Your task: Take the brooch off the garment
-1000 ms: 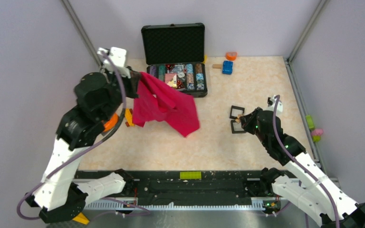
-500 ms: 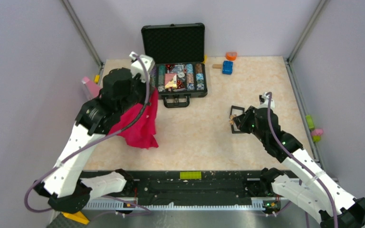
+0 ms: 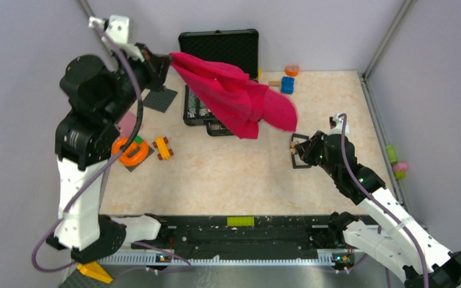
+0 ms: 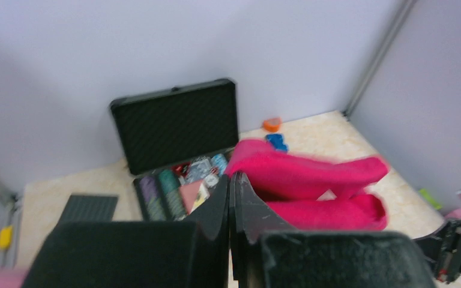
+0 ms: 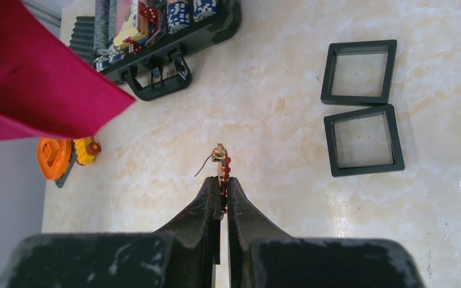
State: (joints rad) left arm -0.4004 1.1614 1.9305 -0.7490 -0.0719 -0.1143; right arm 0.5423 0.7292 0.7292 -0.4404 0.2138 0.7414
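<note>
My left gripper is shut on a corner of the crimson garment and holds it high, so the cloth streams to the right over the case. The garment also shows in the left wrist view, past the closed tips of the left gripper. My right gripper is shut on the brooch, a tiny orange-red and gold ornament with a thin pin, held above the tabletop, apart from the cloth. In the top view the right gripper is at the right centre.
An open black case of chips stands at the back. Two black square frames lie by my right gripper. An orange ring toy, small bricks and a dark plate lie on the left. Blue and orange blocks sit at the back.
My left arm has swung up and back to the left, flinging the garment up and to the right over the case. The right gripper has stayed nearly still with the brooch.
</note>
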